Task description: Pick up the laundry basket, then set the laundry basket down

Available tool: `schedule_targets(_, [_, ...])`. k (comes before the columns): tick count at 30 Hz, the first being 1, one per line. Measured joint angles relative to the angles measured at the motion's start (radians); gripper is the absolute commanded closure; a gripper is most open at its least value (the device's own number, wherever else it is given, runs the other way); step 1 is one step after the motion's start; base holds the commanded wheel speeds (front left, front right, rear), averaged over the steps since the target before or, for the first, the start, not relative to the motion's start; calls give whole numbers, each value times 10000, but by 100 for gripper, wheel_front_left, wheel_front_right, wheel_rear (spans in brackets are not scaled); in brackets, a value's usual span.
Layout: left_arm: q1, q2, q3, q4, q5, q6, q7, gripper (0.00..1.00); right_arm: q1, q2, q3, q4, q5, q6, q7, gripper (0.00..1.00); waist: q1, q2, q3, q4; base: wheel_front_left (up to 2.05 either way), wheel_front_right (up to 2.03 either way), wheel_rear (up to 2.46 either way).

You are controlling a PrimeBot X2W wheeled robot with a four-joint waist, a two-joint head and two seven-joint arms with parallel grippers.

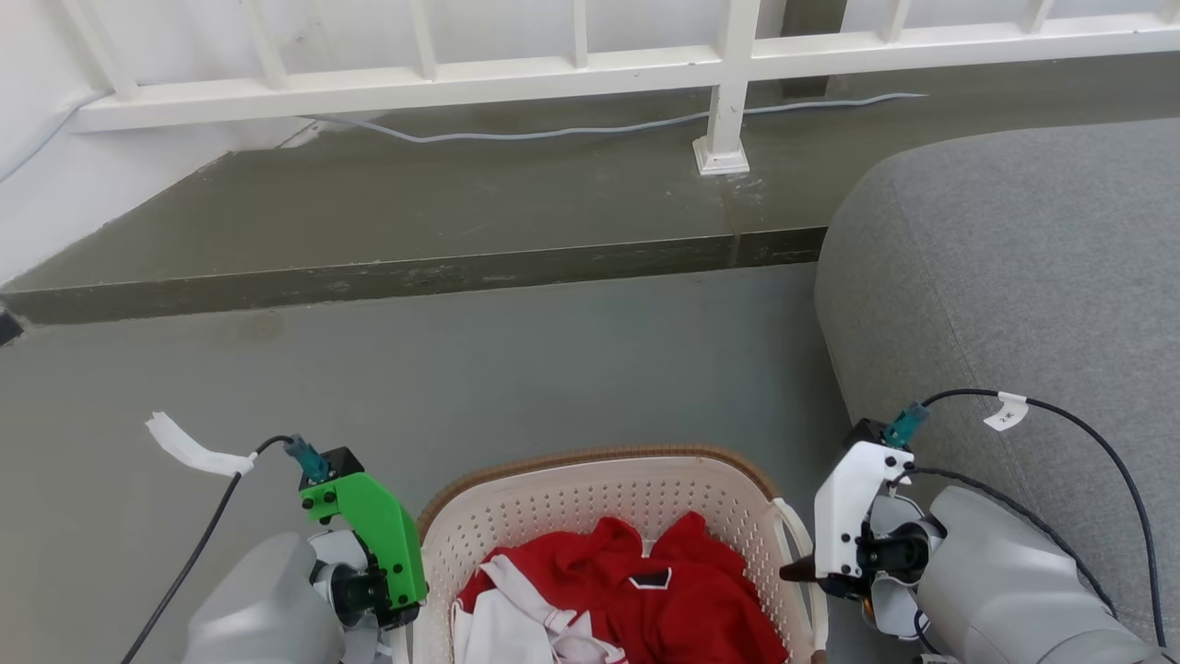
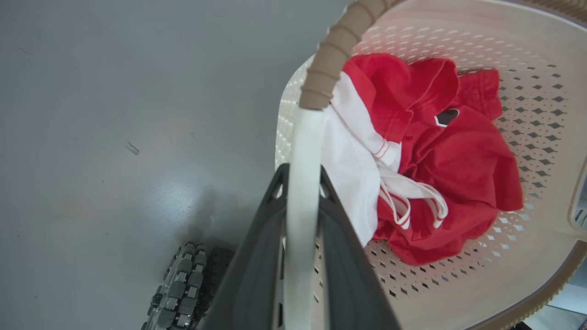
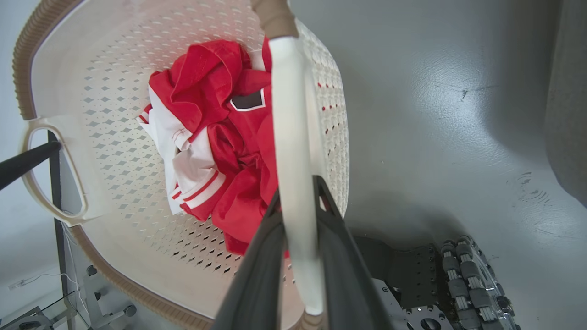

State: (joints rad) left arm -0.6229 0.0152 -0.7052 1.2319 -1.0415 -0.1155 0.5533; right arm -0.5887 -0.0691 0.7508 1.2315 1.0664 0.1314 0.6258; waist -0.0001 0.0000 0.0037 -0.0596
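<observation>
Grey floor (image 1: 553,369) all around, with a white railing (image 1: 572,69) at the back and a big grey sofa (image 1: 1014,258) on the right. Low in the middle of the head view, the laundry basket (image 1: 590,456), right between the 2 arms, with red and white clothes (image 1: 645,590) piled inside.

Step in hand, most likely: carrying the basket and getting ready to put it down. To do it well, move both arms together, at the same height, to stop the basket from tipping and spilling the clothes. Go down slowly and straight, onto a bare bit of floor, away from the sofa and the robot's wheels (image 2: 181,284). Hold tight on both sides right up to a flat landing on the floor. Only then open the fingers (image 2: 257,266), both sides at once, and pull back without bumping the loops.

Left gripper (image 2: 301,176) shut tight on the white left handle (image 2: 302,137), 1 dark finger on each side of the loop. Right gripper (image 3: 298,192) doing the same on the white right handle (image 3: 289,91), squeezed shut around it. So: basket hanging between both grippers, 1 handle each, brown rim (image 2: 330,55) just past the fingertips. Looks lifted off the floor, judging by the wheels and the shadow seen below it, but hard to tell for sure
</observation>
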Motion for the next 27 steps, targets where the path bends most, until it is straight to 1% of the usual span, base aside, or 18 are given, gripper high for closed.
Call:
schedule_targets(8, [-4, 12, -65, -52, -21, 2, -40, 100, -5, 12, 0, 15, 10, 0, 0, 100, 0, 0, 265, -2, 0, 0, 0])
schedule_targets(15, [-30, 40, -153, -209, -27, 19, -107, 100, -47, -12, -6, 6, 15, -2, 0, 100, 0, 0, 713, -13, 0, 0, 0])
schedule_targets(17, [-51, 44, -188, -313, -25, 107, -186, 100, -81, -40, -10, -17, 17, -2, -2, 100, 0, 0, 882, -16, 0, 0, 0])
schedule_targets(22, [-271, 52, -351, -499, -19, 151, -263, 100, -265, -171, -31, -113, 90, -2, -4, 100, 0, 0, 1267, -20, 0, 0, 0])
schedule_targets(27, [-616, 54, -454, -832, -21, 357, -364, 100, -533, -418, -58, -387, 111, -2, -75, 100, 0, 0, 1964, -15, 0, 0, 0])
